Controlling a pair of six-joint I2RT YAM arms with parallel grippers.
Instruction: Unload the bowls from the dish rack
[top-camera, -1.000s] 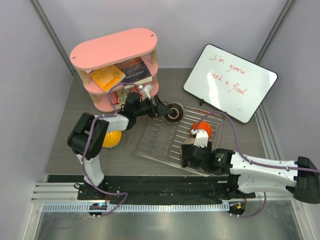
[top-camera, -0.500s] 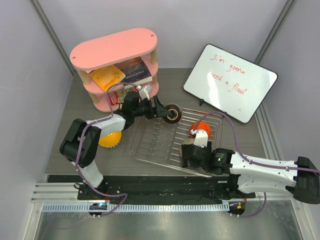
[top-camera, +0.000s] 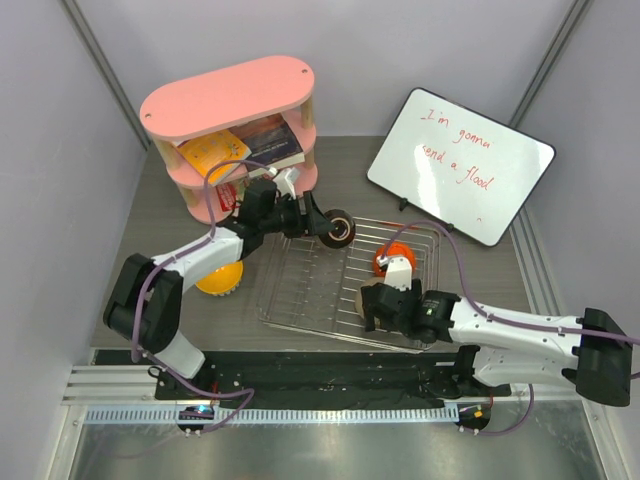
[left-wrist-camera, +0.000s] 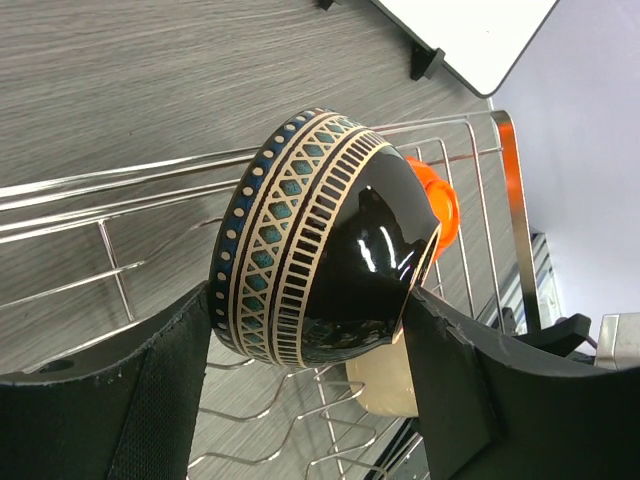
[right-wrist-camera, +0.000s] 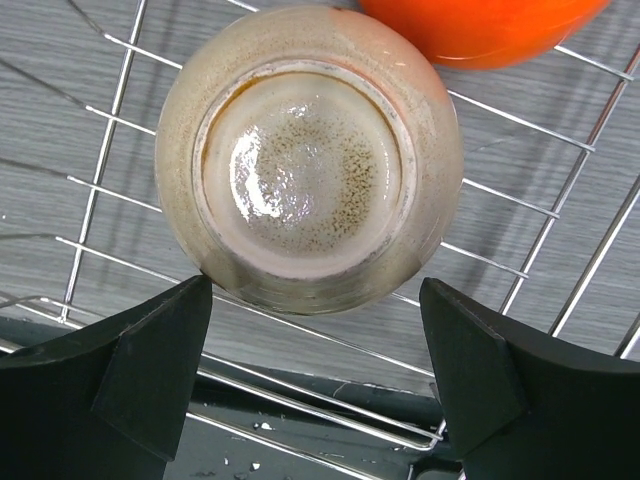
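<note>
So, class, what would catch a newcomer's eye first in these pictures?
First, the black bowl with a teal and cream patterned band, gripped sideways in the left tool at the far edge of the silver wire dish rack. Next come the pink oval shelf at the far left and the white board with red handwriting at the far right.

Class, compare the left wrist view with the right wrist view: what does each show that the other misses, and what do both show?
Left wrist only: the left gripper clamping a black patterned bowl, and a whiteboard corner. Right wrist only: the open right gripper straddling the speckled base of an upturned cream bowl. Both: the dish rack and the orange bowl.
</note>
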